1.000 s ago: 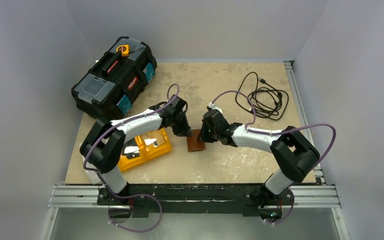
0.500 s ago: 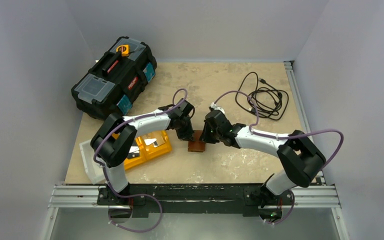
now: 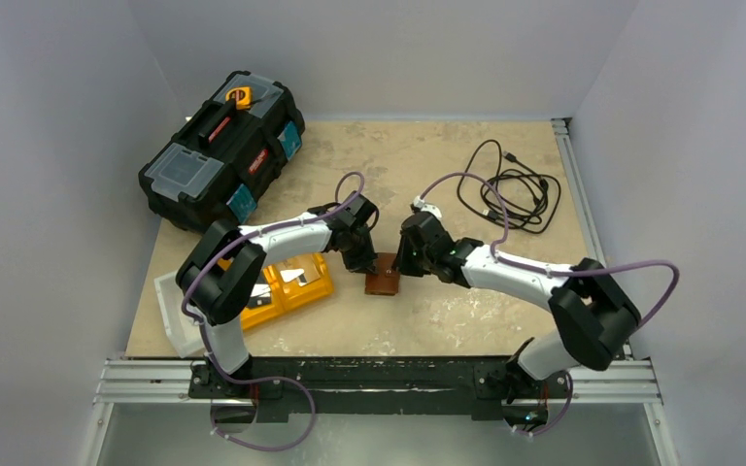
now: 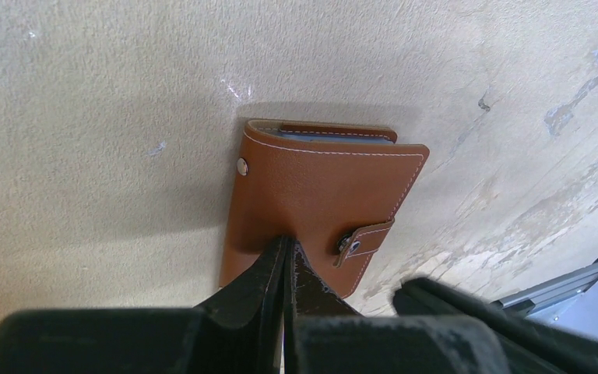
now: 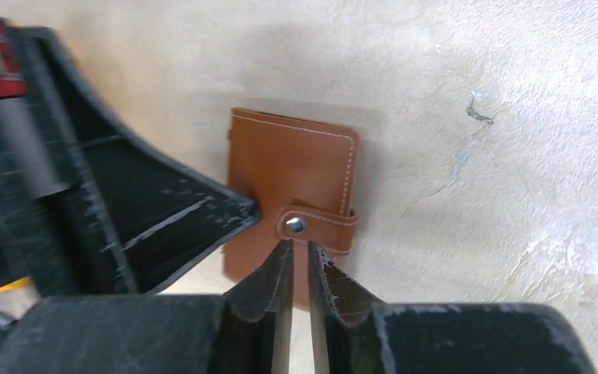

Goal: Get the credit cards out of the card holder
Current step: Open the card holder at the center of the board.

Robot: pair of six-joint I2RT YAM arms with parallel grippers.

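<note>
Now: card holder folded shut on the counter, left pincer clenched atop it, right pincer barely parted at three o'clock.

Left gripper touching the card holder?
Touching. Left wrist view: the left gripper, shut, presses its tips on the card holder cover; no gap.

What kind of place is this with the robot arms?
Probably a robot lab test cell: two arms bolted to a metal rail at a table edge, plain grey walls closing it in, and a black toolbox and a loose cable lying by.
</note>
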